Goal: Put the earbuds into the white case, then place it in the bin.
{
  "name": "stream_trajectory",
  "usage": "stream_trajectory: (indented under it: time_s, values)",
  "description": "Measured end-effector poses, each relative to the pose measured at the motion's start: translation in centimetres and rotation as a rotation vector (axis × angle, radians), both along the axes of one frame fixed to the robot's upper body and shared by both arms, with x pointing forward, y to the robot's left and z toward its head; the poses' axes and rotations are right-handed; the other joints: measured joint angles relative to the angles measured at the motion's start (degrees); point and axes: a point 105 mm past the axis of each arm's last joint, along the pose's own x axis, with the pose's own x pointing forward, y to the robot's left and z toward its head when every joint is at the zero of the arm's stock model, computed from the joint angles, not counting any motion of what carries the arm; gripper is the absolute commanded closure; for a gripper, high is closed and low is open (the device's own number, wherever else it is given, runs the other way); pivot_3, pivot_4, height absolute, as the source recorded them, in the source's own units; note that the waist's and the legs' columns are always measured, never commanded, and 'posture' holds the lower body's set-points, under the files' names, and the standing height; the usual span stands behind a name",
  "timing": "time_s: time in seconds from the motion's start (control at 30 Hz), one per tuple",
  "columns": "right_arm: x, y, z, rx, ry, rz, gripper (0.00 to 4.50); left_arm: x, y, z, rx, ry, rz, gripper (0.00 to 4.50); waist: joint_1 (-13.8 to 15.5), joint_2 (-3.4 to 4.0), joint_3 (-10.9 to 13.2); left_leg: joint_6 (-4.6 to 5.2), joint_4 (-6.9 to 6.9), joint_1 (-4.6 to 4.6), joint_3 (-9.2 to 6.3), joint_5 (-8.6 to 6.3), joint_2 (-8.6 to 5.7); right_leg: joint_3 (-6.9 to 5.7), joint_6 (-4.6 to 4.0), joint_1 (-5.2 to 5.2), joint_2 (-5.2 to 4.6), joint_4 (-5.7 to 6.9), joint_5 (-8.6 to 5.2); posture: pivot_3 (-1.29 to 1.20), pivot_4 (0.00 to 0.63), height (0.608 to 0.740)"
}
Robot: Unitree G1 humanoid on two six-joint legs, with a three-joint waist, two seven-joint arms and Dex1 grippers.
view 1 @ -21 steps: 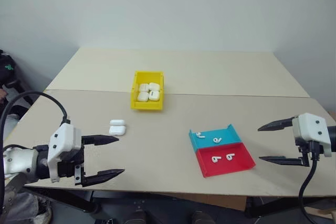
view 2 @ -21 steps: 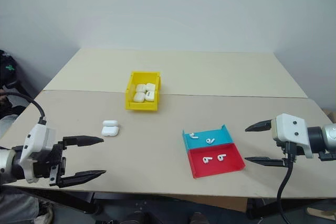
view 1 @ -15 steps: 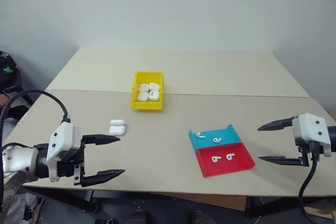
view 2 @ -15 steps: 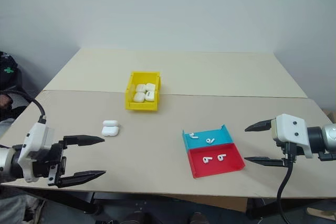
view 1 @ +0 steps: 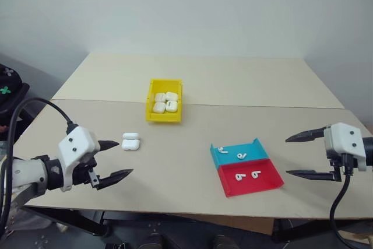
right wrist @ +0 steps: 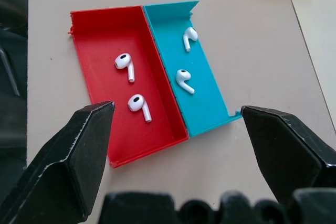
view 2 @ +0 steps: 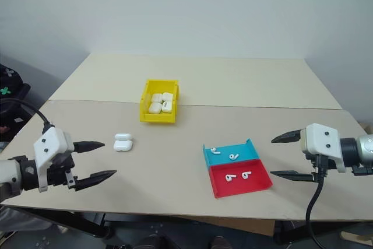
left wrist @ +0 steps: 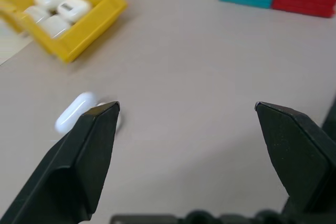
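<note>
Both claws spread wide and empty, lining up on the case and the earbuds.

I am holding my left claw point(view 1: 112, 159) with jaws apart just short of the white case point(view 1: 130, 141), which is lying open on the bench point(view 1: 186, 161) at about 7 o'clock from the yellow bin point(view 1: 164, 101); I judge I should be coming in low and square so the open lid stays clear. My right claw point(view 1: 303, 154), also gaping, is facing the earbuds point(right wrist: 126, 61). The right wrist view is showing two in the red tray point(right wrist: 105, 30) and two in the teal tray point(right wrist: 205, 103); the head views leave them mere specks.
</note>
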Motion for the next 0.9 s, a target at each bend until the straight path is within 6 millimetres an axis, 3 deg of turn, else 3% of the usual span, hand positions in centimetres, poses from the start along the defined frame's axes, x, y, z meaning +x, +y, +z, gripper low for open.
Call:
stream_trajectory:
  time_s: [0.3,0.4,0.63,0.8,0.9]
  values:
    - [0.5,0.5,-0.7,0.008,-0.010,-0.014,0.04,3.8,1.0,1.3,0.097,0.011,0.360,0.00,0.3,-0.04,0.0,0.00,0.03,0.01,-0.05,0.01,-0.05,0.00,0.41,0.06,0.03,0.02,0.24,0.00,0.150,0.740]
    - [0.6,0.8,-1.0,0.010,-0.008,-0.016,0.04,4.7,0.4,1.3,0.096,0.055,0.434,0.00,0.3,-0.09,0.0,0.00,0.03,-0.01,-0.08,0.01,-0.07,0.00,0.45,0.07,0.04,0.03,0.26,0.00,0.150,0.740]
    - [0.6,1.2,-1.7,0.024,0.008,-0.044,0.04,7.5,0.8,-0.6,0.052,0.211,0.617,0.00,-0.2,-0.14,0.1,0.01,0.03,-0.02,-0.17,0.01,-0.09,0.02,0.44,0.07,0.02,0.07,0.27,0.00,0.150,0.740]
    - [0.7,1.5,-2.1,0.029,0.012,-0.052,0.04,9.3,0.3,-1.2,-0.036,0.328,0.701,0.00,-0.1,-0.21,0.1,0.01,0.08,0.00,-0.20,0.01,-0.12,0.02,0.46,0.11,0.01,0.12,0.30,0.00,0.150,0.740]
    - [0.8,1.8,-2.6,0.037,0.020,-0.053,0.04,10.5,-1.0,-1.2,-0.097,0.410,0.719,0.00,0.1,-0.22,0.0,0.01,0.08,-0.01,-0.20,0.02,-0.15,0.02,0.16,0.10,-0.01,0.12,0.49,0.00,0.150,0.740]
